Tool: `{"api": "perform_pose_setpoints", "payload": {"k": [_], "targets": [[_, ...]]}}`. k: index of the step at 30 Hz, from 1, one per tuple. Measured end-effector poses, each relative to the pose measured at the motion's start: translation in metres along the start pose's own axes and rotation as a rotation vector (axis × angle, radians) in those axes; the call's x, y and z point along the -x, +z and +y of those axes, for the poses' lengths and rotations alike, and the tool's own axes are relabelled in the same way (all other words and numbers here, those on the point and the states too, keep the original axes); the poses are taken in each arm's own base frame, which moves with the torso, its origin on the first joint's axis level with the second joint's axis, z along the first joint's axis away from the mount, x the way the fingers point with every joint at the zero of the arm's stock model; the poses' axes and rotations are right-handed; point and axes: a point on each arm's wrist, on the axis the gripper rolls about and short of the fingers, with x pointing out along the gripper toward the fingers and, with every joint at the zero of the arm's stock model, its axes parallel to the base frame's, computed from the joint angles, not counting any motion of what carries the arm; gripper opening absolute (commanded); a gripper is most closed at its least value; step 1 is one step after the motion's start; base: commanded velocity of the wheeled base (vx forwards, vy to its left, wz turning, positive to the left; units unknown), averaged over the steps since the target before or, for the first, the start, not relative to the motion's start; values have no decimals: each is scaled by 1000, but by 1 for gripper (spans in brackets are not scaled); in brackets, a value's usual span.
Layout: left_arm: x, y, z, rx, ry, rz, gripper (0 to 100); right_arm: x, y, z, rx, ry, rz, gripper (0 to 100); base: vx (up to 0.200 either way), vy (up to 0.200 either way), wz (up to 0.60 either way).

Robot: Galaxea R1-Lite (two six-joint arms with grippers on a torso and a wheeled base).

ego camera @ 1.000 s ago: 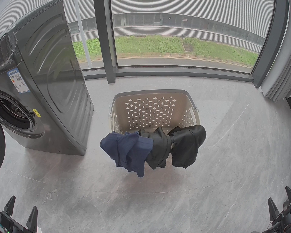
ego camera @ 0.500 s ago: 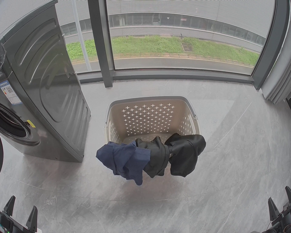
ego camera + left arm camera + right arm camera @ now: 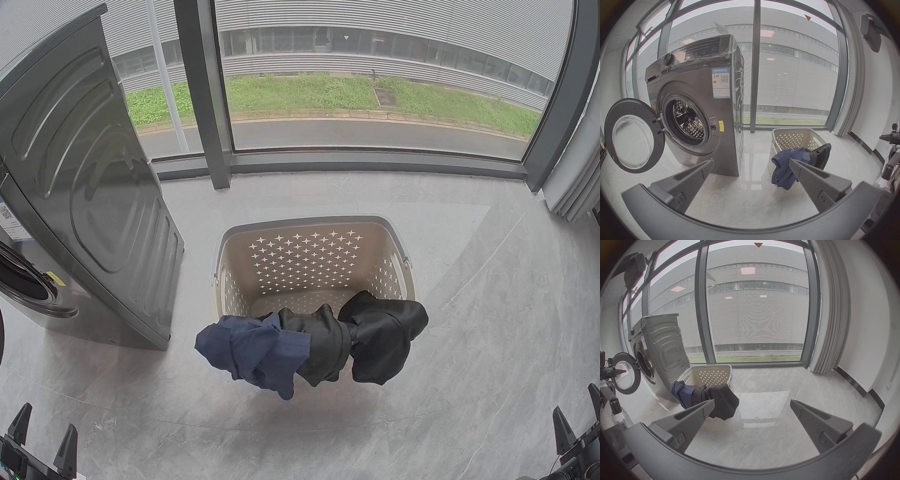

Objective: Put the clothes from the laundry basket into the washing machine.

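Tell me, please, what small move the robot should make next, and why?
Probably drive a little nearer the laundry basket. Both the left gripper and right gripper are open and empty, well short of the clothes, while the blue garment and dark garments hang over its near rim. The washing machine already has its door open.

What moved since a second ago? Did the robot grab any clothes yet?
The whole robot moved forward: the laundry basket and washing machine slid down and left in the head view together. Nothing was grabbed or let go. The clothes still hang over the basket's near rim, and the left gripper and right gripper stay open and low.
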Motion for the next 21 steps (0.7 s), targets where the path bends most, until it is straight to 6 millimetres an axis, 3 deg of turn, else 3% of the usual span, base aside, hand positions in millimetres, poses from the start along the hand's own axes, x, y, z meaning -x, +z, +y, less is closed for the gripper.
{"api": "perform_pose_setpoints", "payload": {"k": [9, 15, 21], "targets": [[0, 0, 0, 0, 0, 0, 100, 0, 0, 0, -1, -1, -1, 100, 0, 0, 0], [0, 0, 0, -1, 0, 0, 100, 0, 0, 0, -5, -1, -1, 100, -200, 0, 0], [0, 0, 0, 0, 1, 0, 100, 0, 0, 0, -7, -1, -1, 100, 0, 0, 0]]}}
